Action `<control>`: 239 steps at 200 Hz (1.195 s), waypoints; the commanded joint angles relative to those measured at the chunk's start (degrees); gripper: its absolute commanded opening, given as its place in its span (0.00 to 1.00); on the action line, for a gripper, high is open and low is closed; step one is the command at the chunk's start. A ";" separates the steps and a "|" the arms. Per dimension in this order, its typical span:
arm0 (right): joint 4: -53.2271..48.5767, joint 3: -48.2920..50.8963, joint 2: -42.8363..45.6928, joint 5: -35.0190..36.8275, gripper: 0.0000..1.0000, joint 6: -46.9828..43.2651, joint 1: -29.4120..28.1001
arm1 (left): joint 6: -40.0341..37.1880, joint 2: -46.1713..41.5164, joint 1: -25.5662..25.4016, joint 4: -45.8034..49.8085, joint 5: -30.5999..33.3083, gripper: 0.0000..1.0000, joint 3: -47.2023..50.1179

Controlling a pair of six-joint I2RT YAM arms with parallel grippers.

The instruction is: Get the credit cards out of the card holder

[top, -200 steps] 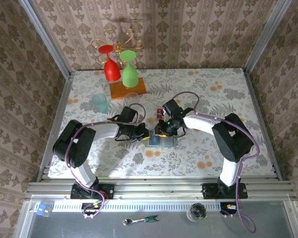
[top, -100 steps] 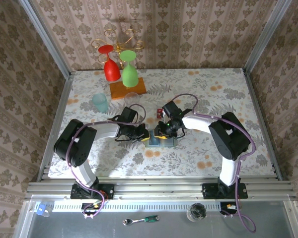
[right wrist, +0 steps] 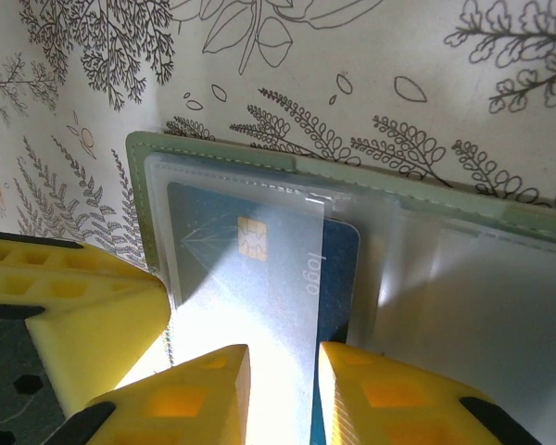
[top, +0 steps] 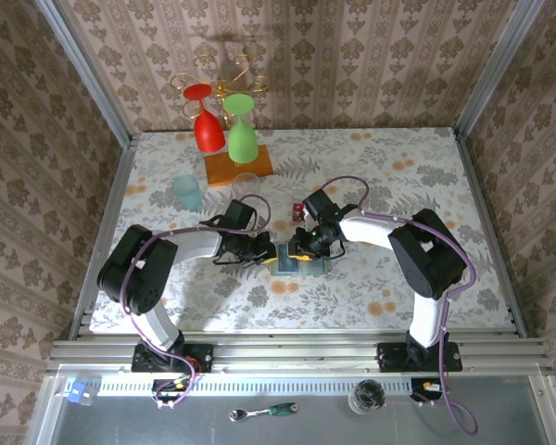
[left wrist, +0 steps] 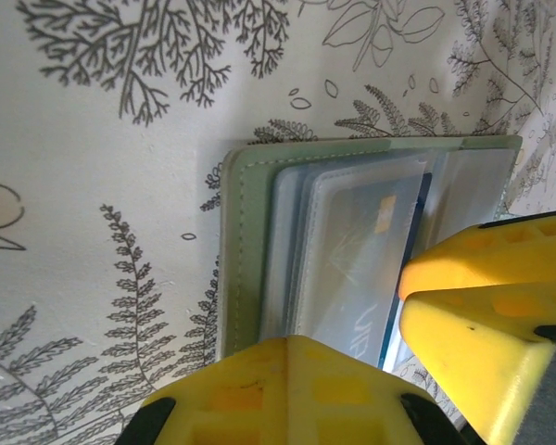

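— Wallpapered walls (top: 371,56) close off three sides, and a floral cloth covers the table (top: 417,185). Where is the holder (top: 299,266)?
— It lies open and flat on the cloth, mid-table, between the two arms' tips.
— What of the left gripper (top: 270,250)?
— It is clenched. Its fingers (left wrist: 278,394) are together and sit on the holder's edge. Whether they nip anything I cannot tell.
— And the right gripper (top: 302,247)?
— It is down on the holder from the other side. Its fingers (right wrist: 199,399) stand a little apart. Their tips are at the clear sleeve (right wrist: 269,324), one on each side of its free edge. Whether they clamp it I cannot tell.
— The cards?
— A blue card (right wrist: 250,246) sits in that sleeve, chip up, with "logo" printed on it, inside the holder's green border. The pockets of the other half look pale; I cannot tell what they hold.
— Anything outside the holder?
— A small red piece (top: 299,205) lies on the cloth just beyond the right gripper. It is too small to make out.
— And the far end?
— A red glass (top: 208,130) and a green glass (top: 242,139) hang bowl-down from a gold rack (top: 224,67) on an orange base (top: 238,167). A pale cup (top: 188,193) and a clear glass (top: 246,183) stand near it.
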State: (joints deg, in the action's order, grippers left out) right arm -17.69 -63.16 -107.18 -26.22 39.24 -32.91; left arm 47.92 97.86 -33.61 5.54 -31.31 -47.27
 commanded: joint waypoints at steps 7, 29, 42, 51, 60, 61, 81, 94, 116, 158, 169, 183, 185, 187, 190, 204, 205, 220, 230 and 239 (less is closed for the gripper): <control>0.70 0.84 -0.14 -1.90 0.27 0.48 -0.05 | -0.82 1.52 0.38 -0.40 -0.51 0.00 -0.19; 1.25 1.01 0.09 -2.36 0.26 0.48 -0.05 | -0.76 1.72 0.38 -0.20 -0.49 0.00 -0.19; 1.41 0.97 0.05 -2.48 0.26 0.48 -0.05 | -0.79 1.72 0.39 -0.08 -0.50 0.00 -0.18; 1.36 0.90 -0.05 -2.68 0.25 0.48 -0.05 | -0.80 1.80 0.38 -0.05 -0.43 0.00 -0.19; 1.45 0.79 -0.34 -2.72 0.24 0.48 -0.05 | -0.81 1.87 0.38 0.07 -0.41 0.00 -0.27; 1.49 0.82 -0.37 -2.75 0.24 0.48 -0.05 | -0.81 1.92 0.38 0.08 -0.41 0.00 -0.28; 0.95 0.75 -1.16 -2.24 0.23 0.41 -0.05 | -0.81 2.04 0.38 0.22 -0.51 0.00 -0.42; -0.35 0.37 -1.59 -1.36 0.23 0.18 -0.05 | -0.90 1.97 0.39 0.36 -0.48 0.00 -0.47; -2.62 0.05 -1.40 1.18 0.24 -0.73 -0.05 | -0.95 1.73 0.38 0.59 -0.39 0.00 -0.45; -5.95 -0.82 0.80 4.77 0.25 -2.67 -0.05 | -0.99 1.54 0.38 0.78 -0.32 0.00 -0.46; -6.27 -1.08 1.30 4.94 0.25 -2.92 -0.05 | -0.98 1.57 0.38 0.79 -0.32 0.00 -0.45; -6.13 -1.10 2.01 4.73 0.25 -3.07 -0.05 | -0.90 1.41 0.38 0.77 -0.29 0.00 -0.43; -6.02 -1.09 2.09 4.65 0.25 -3.11 -0.05 | -0.90 1.42 0.38 0.67 -0.28 0.00 -0.45; -5.90 -1.05 2.24 4.61 0.25 -3.16 -0.05 | -0.90 1.38 0.38 0.63 -0.27 0.00 -0.41; -5.78 -1.03 2.40 4.55 0.25 -3.17 -0.05 | -0.90 1.29 0.38 0.61 -0.26 0.00 -0.52; -5.32 -0.83 3.00 4.21 0.25 -3.20 -0.05 | -0.81 0.80 0.38 0.70 -0.24 0.00 -0.63; -5.32 -0.79 3.01 4.18 0.25 -3.16 -0.05 | -0.81 0.73 0.38 0.74 -0.24 0.00 -0.68; -4.69 -0.58 3.59 3.73 0.25 -3.13 -0.06 | -0.90 0.00 0.38 1.11 -0.09 0.00 -1.17; -4.57 -0.40 4.09 3.58 0.25 -2.95 -0.05 | -1.14 -0.54 0.43 1.72 -0.15 0.00 -1.67; -4.59 -0.41 4.25 3.54 0.25 -2.85 -0.05 | -1.32 -1.10 0.43 2.22 -0.02 0.00 -2.18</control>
State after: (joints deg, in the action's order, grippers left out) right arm -21.04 -63.40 -105.43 -23.55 37.23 -32.91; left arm 47.92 98.63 -33.61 5.21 -31.70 -47.37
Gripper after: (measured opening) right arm 0.250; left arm 0.050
